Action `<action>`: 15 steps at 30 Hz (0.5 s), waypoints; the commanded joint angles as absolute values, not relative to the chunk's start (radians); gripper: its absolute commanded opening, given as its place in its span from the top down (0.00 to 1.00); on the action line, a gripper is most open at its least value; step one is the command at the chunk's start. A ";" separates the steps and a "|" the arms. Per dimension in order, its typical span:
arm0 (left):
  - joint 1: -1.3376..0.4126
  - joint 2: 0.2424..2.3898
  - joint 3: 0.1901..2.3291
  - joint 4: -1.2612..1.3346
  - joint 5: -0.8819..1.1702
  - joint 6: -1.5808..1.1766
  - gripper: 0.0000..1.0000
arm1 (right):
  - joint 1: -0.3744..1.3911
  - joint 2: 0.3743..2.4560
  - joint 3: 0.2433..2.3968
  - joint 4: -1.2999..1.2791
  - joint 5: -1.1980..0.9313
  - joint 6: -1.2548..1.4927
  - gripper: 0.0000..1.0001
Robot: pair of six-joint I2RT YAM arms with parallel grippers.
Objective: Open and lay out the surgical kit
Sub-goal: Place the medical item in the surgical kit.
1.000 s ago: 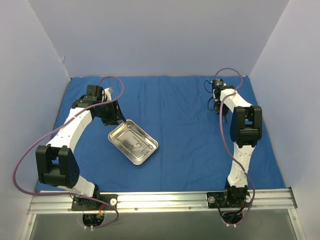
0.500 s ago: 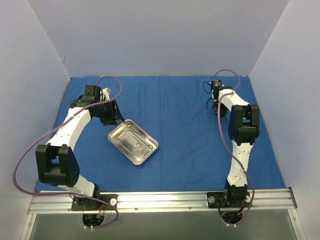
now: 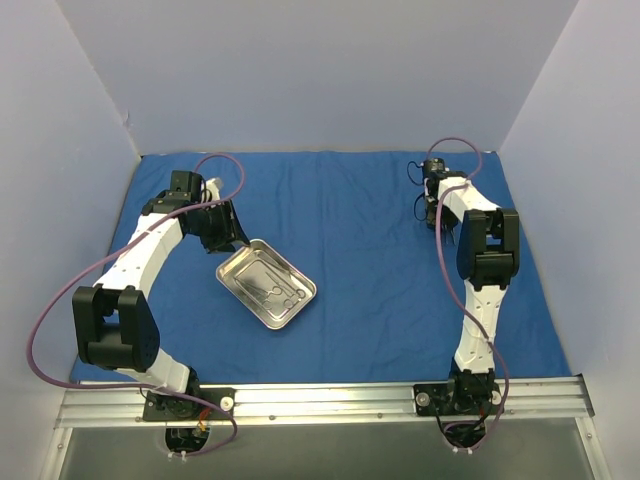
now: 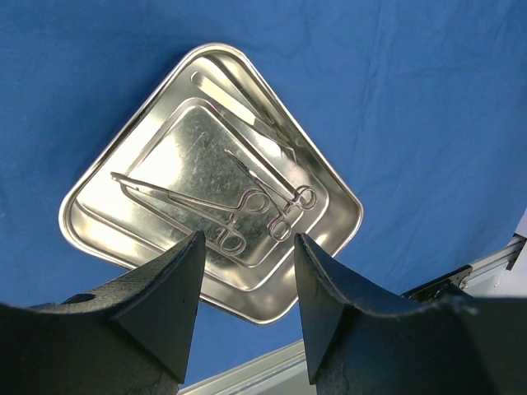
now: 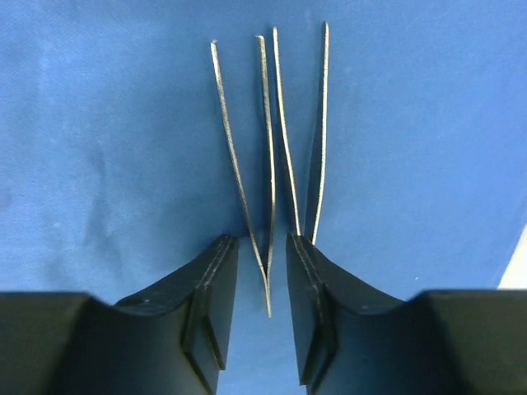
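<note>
Where tweezers (image 5: 266,206) lie: on cloth (image 3: 370,230), well right of tray (image 3: 240,268), laid out.
Right fingers (image 5: 210,317): apart astride them, no grip.
Left fingers (image 4: 165,313): apart over tray, likely for scissors (image 4: 247,206).

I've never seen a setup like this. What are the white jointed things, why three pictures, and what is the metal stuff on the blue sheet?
They are two robot arms, a left arm and a right arm, bolted to a rail at the near edge. The wide picture comes from a fixed camera above and behind them. The other two come from a camera on each wrist, so the black shapes at the bottom are that arm's own jaws. A blue cloth is spread under them. On it sits a shiny steel tray holding two ring-handled clamps and another thin tool. The left jaws hover open above the tray, holding nothing. The right jaws stand apart on either side of two tweezers that seem to lie on the cloth; they do not look pinched.
</note>
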State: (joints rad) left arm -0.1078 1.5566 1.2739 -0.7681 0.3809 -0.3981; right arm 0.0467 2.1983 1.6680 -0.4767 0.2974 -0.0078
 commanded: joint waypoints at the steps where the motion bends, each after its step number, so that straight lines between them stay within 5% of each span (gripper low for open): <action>1: -0.100 1.545 1.282 -0.792 0.377 -0.397 0.44 | 0.063 2.168 1.683 -0.502 0.252 0.000 0.67; 15: -0.167 1.494 1.285 -0.870 0.337 -0.439 0.44 | 0.072 1.889 1.643 -0.560 0.106 0.167 0.60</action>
